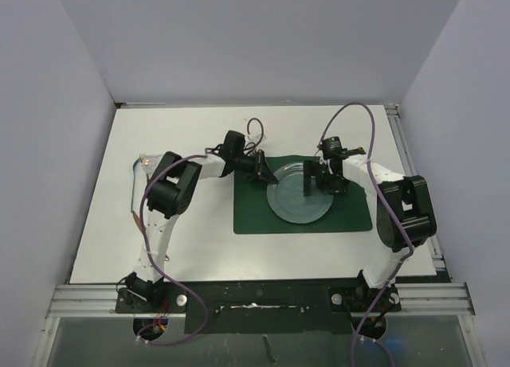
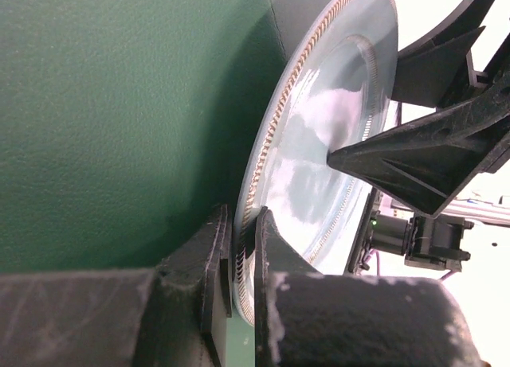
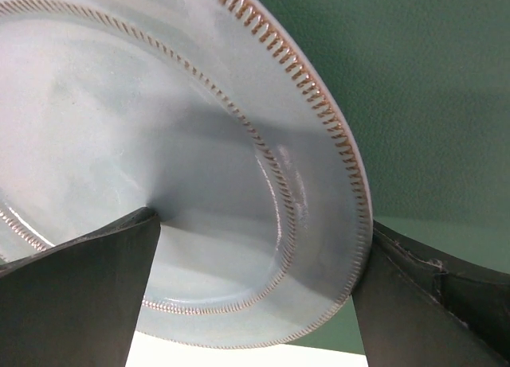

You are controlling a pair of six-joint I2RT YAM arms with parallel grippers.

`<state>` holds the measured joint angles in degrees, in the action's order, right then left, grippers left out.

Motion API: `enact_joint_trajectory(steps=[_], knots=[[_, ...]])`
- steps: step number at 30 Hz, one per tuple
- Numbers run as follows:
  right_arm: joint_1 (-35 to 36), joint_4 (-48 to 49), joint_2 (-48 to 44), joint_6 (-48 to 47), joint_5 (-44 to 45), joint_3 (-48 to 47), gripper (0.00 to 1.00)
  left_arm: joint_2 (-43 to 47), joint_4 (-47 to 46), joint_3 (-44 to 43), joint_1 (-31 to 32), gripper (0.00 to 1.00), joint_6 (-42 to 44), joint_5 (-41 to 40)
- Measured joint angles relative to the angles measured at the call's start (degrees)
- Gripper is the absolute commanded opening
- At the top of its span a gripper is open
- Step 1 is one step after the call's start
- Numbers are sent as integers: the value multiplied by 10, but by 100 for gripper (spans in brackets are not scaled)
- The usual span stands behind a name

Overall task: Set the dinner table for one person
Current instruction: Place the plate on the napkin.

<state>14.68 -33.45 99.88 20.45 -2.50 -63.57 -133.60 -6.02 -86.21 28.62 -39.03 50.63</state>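
Your plate [image 1: 299,193], pale blue with a ribbed brown edge, sits over the dark green placemat [image 1: 249,217], a little right of the mat's middle, and the mat lies on the white bench [image 1: 159,144], toward its far half between the two arms. The left arm [image 1: 171,193] reaches in from the side, and its jaws are pinching the plate's left rim, one finger above the rim and one beneath it. That hold looks meant to steady the plate and control how it lies on the mat. The right arm [image 1: 406,208] comes in from the opposite side. Its jaws stand spread wide across the right rim, one finger over the plate's well and the other outside the edge above the mat, so they grip nothing. You cannot tell from these views whether the outer finger touches the rim, or whether the plate lies fully flat. By my reading, the plate is placed or nearly so. Part the left jaws before lifting that arm, or the plate may drag off the mat.
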Motion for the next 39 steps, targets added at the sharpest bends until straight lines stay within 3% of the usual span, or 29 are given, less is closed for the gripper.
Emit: enact_joint_trajectory(steps=[3, 15, 17, 24, 26, 28, 39], knots=[[-4, -9, 4, -6, 13, -11, 99, -5, -7, -3, 2, 0, -12, 2], [-18, 17, 3, -12, 37, -40, 98, -5, -7, -10, 17, 0, -44, 5], [-18, 29, -3, -12, 32, -40, 98, -5, -8, -10, 18, 12, -49, 6], [-18, 45, -28, -12, 25, -40, 98, -13, -10, -10, 18, 34, -50, 7], [-18, 47, -32, -12, 25, -40, 98, -14, -12, -10, 17, 53, -52, 11], [-18, 49, -34, -12, 24, -40, 98, -14, -20, -11, 17, 62, -57, 24], [-20, 53, -39, -12, 23, -38, 98, -13, 8, -30, 16, 67, -41, 31]])
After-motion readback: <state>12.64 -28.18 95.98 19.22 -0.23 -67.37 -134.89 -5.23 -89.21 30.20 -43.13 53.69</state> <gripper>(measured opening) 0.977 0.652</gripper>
